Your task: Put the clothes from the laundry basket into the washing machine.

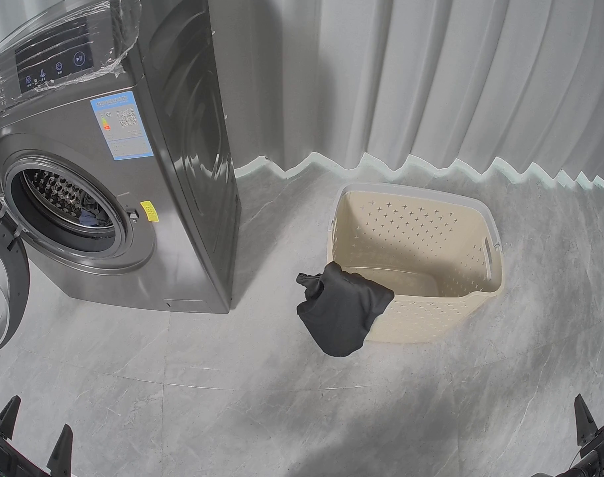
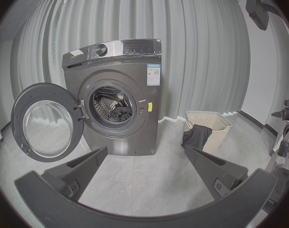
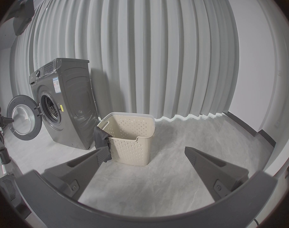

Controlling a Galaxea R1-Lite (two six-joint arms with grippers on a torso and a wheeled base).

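Your left gripper (image 2: 144, 149) and right gripper (image 3: 144, 149) both hang empty, fingers spread wide, low over the floor (image 1: 249, 399) and well apart from the work. The one black garment (image 1: 342, 306) is draped over the laundry basket's (image 1: 448, 313) corner nearest the washing machine (image 1: 176, 167), mostly hanging outside. It looks light, limp and rather slick, so pinch the bunched fold at the rim, not a loose hem. The basket's bottom seems bare, though its near wall hides part. The door (image 2: 46, 121) stands open; dark cloth (image 2: 120, 114) lies inside.
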